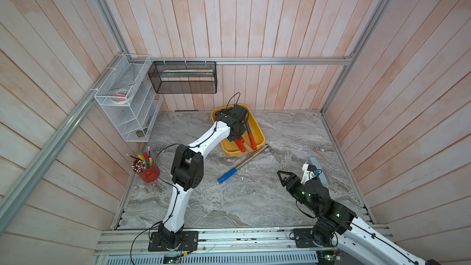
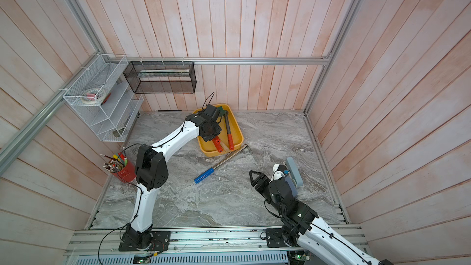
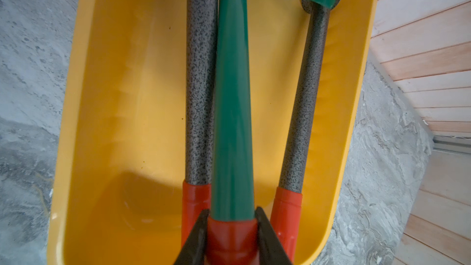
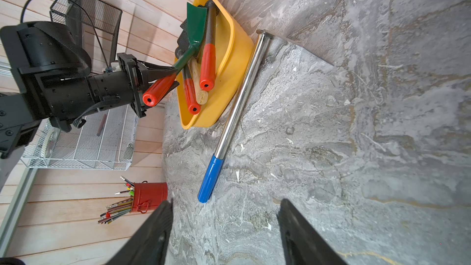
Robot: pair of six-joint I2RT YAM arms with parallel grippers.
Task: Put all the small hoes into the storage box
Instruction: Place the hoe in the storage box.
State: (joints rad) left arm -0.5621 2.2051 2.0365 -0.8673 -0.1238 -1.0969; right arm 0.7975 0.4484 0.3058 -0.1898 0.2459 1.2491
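Top views: yellow storage box [image 1: 258, 130] at the far edge of the bench [image 1: 229, 200], left arm [image 1: 204, 138] reaching over it; green blade of the small hoe [image 2: 222, 110] just visible there.

Left wrist: left jaws pinched on the hoe's red grip, green shaft above two speckled red-handled tools [image 3: 201, 85] lying in the box.

Right wrist: hoe tilted over the box, blade possibly resting on those tools; right jaws spread, empty, above bare bench near a blue-handled steel rod [image 4: 237, 103].

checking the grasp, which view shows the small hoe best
Right wrist view: the whole small hoe, red grip to green blade, held by the left gripper over the storage box. The left wrist view shows just shaft and blade edge; in both top views the left gripper hides most.
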